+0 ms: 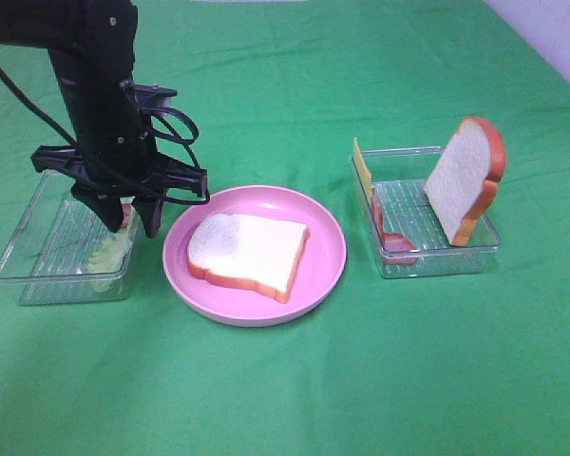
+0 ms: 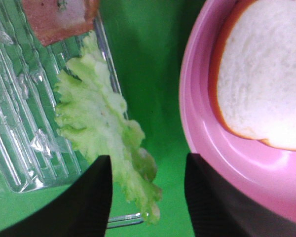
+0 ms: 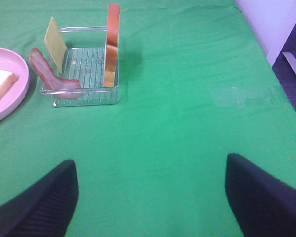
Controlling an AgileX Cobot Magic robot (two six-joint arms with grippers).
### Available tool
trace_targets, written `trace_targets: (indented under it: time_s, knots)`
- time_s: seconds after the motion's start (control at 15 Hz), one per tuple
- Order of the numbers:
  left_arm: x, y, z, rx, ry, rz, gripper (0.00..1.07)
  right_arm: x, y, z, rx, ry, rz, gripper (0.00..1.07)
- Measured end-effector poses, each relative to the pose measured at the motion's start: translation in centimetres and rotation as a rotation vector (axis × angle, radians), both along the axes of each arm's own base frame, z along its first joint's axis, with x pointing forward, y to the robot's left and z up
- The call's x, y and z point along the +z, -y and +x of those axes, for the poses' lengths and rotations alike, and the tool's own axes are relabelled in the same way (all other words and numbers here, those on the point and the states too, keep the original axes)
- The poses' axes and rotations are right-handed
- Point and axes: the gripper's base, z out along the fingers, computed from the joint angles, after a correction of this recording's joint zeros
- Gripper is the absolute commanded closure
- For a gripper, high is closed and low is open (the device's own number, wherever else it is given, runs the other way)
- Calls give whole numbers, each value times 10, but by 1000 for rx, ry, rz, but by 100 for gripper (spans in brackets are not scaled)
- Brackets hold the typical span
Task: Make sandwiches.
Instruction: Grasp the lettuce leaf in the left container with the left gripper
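Sandwich parts lie in three spots on the green cloth (image 1: 285,399). One bread slice (image 1: 249,255) lies flat on the pink plate (image 1: 328,228) at the centre of the high view. At 9 o'clock from the plate stands a clear tray (image 1: 19,275) holding a lettuce leaf (image 2: 98,118) and a bacon piece (image 2: 59,17). The leaf's tip hangs over the tray wall toward the plate.

The left gripper (image 2: 148,157) is low over that edge, jaws apart. The leaf tip lies between the two fingers (image 2: 93,197), and a gap shows on the plate side, so nothing is pinched.

At 3 o'clock from the plate a second clear tray (image 1: 437,266) holds a cheese square (image 1: 363,169) leaning at its 9 o'clock wall. A bacon strip (image 1: 394,242) is draped at its 7 o'clock corner, and a second bread slice (image 1: 465,176) stands on edge at its 3 o'clock side.

The right gripper (image 3: 150,163) hangs over bare cloth well apart from that tray, spread wide and empty.
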Motion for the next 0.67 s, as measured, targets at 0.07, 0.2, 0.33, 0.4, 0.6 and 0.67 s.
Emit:
trace_targets:
  time_s: [0.07, 0.2, 0.33, 0.4, 0.6, 0.67]
  knots:
    - [0, 0, 0, 0, -1, 0, 78, 0, 0, 0, 0, 0, 0, 30]
    - [0, 0, 0, 0, -1, 0, 85, 0, 0, 0, 0, 0, 0, 30]
    - [-1, 0, 0, 0, -3, 1, 97, 0, 0, 0, 0, 0, 0, 30]
    - [-3, 0, 0, 0, -7, 3, 107, 0, 0, 0, 0, 0, 0, 30]
    - [-5, 0, 0, 0, -10, 6, 107, 0, 0, 0, 0, 0, 0, 30]
    - [-5, 0, 0, -1, -10, 7, 107, 0, 0, 0, 0, 0, 0, 30]
